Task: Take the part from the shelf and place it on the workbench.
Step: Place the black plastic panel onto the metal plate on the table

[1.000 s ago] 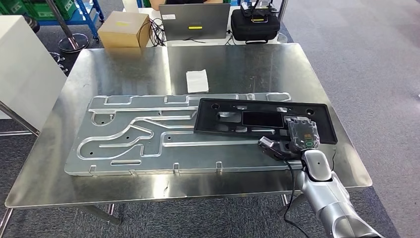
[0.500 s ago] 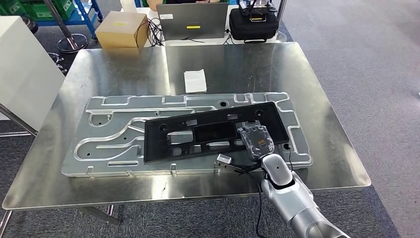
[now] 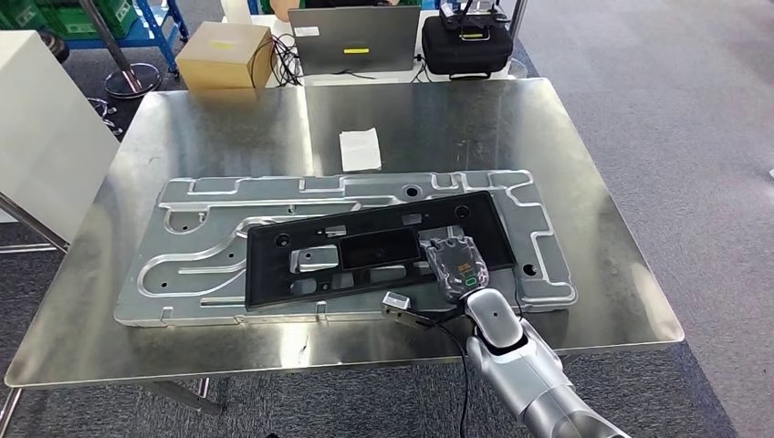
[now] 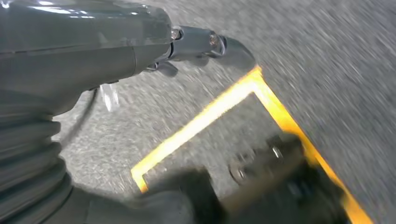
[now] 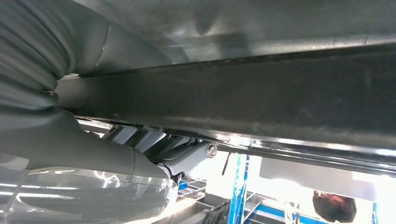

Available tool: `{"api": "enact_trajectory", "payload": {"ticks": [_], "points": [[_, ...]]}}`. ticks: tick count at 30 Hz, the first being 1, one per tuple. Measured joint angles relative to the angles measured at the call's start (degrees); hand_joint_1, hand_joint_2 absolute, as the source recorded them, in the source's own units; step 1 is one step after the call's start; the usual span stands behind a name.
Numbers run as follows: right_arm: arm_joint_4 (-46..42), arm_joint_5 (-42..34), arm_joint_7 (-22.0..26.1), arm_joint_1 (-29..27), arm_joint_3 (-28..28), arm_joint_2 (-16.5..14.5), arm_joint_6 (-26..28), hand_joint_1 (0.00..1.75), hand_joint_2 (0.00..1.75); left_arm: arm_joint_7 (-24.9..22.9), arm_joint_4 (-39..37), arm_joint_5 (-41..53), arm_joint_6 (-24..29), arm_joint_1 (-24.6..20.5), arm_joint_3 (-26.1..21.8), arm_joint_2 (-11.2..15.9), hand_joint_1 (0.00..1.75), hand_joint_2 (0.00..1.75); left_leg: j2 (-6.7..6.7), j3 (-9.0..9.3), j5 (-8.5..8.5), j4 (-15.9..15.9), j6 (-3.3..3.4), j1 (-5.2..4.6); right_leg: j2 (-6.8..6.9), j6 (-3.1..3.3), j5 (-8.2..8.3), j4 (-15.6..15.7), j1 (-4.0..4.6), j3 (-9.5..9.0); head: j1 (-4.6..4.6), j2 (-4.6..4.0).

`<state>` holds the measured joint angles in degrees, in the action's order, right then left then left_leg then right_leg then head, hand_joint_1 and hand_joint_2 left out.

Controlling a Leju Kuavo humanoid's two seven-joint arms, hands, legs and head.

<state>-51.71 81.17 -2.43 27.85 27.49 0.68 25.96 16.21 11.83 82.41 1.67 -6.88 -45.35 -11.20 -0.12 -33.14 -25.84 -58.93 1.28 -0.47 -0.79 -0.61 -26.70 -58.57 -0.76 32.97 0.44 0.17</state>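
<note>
The part, a long black frame with cut-outs, is held just above the grey metal plate that covers the middle of the workbench. Its long side runs roughly parallel to the workbench's near edge, tilted a little, with its right end nearer the far edge.

The right hand holds the part's right portion, close to its near edge. The right wrist view shows the thumb under the black edge, so the hand looks clamped on the part, though the fingers on top are hidden by the hand's back.

By its look the part is a thin moulded plastic panel: light, fairly stiff along its length yet liable to flex or swing when held at one end. A grip on the rim nearer the middle would balance it better. Its smooth face may slide on the metal plate.

Against the earlier frames, the part has moved from the workbench's right edge toward the middle and turned slightly, and the right hand has travelled with it.

The left hand hangs over the floor; its fingers are open and hold nothing.
</note>
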Motion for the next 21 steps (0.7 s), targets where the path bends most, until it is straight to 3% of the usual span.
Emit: {"api": "enact_trajectory", "payload": {"ticks": [7, 19, 21], "points": [[0.1, -0.8, -0.9, 0.3, 0.4, 0.0, 1.6, 1.75, 1.75, 0.3, 0.0, -0.4, 1.4, 0.4, 0.0, -2.6, 0.00, 1.75, 0.04, -0.03, -0.03, 0.0, 0.02, 0.01, 0.03, -0.02, -0.01, 0.0, 0.02, 0.06, -0.01, 0.00], [-5.3, -2.6, -1.6, -0.5, 0.0, 2.3, 1.3, 1.75, 1.75, 0.5, 0.0, -0.9, 1.9, 0.7, 0.0, -3.4, 0.00, 1.75, 0.00, -0.21, -0.01, 0.0, 0.02, 0.01, 0.07, -0.02, -0.02, 0.0, 0.01, 0.20, 0.00, 0.00], [-5.8, -2.6, -1.6, -0.6, 0.0, 2.3, 1.2, 0.87, 1.75, 0.5, 0.0, -0.8, 1.9, 0.7, 0.0, -3.4, 0.00, 1.75, 0.00, -0.23, -0.02, 0.0, 0.02, 0.01, 0.08, -0.02, -0.02, 0.0, 0.01, 0.22, 0.00, 0.00]]}}
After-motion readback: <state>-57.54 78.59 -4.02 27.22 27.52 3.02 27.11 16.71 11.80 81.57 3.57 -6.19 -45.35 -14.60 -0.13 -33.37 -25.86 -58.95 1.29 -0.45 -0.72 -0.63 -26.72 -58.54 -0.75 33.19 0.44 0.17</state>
